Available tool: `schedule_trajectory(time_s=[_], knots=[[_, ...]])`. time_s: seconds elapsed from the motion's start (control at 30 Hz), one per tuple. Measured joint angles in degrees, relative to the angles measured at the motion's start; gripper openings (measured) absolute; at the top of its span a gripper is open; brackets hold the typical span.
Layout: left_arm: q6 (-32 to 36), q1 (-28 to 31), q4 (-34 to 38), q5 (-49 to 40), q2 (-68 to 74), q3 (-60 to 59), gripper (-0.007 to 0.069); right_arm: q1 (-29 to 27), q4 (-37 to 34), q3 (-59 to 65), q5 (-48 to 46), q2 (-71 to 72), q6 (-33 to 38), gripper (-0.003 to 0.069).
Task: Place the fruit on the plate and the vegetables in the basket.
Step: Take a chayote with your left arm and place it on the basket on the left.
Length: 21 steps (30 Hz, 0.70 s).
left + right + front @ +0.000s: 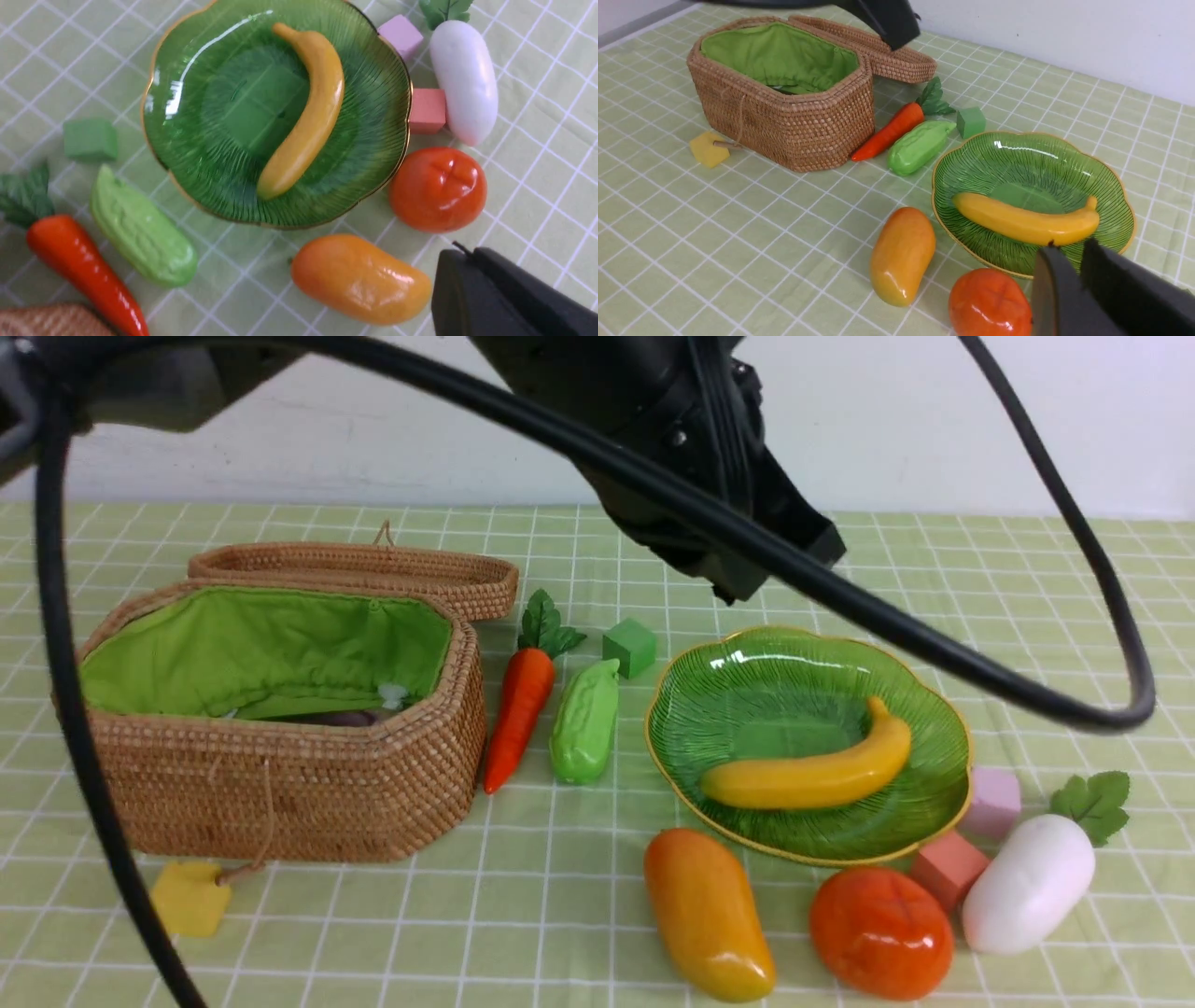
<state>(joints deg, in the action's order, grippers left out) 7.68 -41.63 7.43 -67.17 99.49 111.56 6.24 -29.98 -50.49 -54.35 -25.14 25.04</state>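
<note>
The banana [812, 775] lies in the plate [691, 709], right of centre in the front view. The mango [707, 913] and persimmon [880, 933] sit on the table [560, 915] just below it. The carrot [518, 714], pod [585, 723] and radish [1027, 882] lie outside the basket [280, 793] at left. Our left gripper [467, 254] is closed and empty. We cannot tell how the right gripper [1069, 261] stands. We judge a fruit pick is next, which calls for opening a gripper and descending over the banana.
</note>
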Motion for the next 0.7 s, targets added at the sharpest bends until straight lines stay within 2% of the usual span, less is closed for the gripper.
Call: schedule_trajectory(time_s=[0.3,0.53,0.57,0.6,0.67,0.7], knots=[[-12.70,-2.22,-7.43,-2.48,-0.98,-10.47,-0.0013,0.00,0.62,0.00,-2.04,0.00,-0.05,0.0087],[-18.30,-1.34,-15.16,1.61,6.39,-10.28,0.0005,0.00,0.65,0.00,-2.09,0.00,-0.05,0.0087],[-19.42,-0.20,-15.82,2.17,10.29,-8.27,0.0055,0.00,0.69,0.00,-2.09,0.00,-0.05,0.0087],[-19.88,0.27,-15.94,2.44,11.63,-7.77,0.0067,0.00,0.83,0.00,-2.11,0.00,-0.05,0.0087],[-21.01,2.27,-16.23,3.12,16.40,-4.56,0.0153,0.00,0.88,0.00,-2.16,0.00,-0.05,0.0087],[-21.08,2.46,-16.24,3.12,16.81,-3.93,0.0171,0.00,0.88,0.00,-2.16,0.00,-0.05,0.0087]])
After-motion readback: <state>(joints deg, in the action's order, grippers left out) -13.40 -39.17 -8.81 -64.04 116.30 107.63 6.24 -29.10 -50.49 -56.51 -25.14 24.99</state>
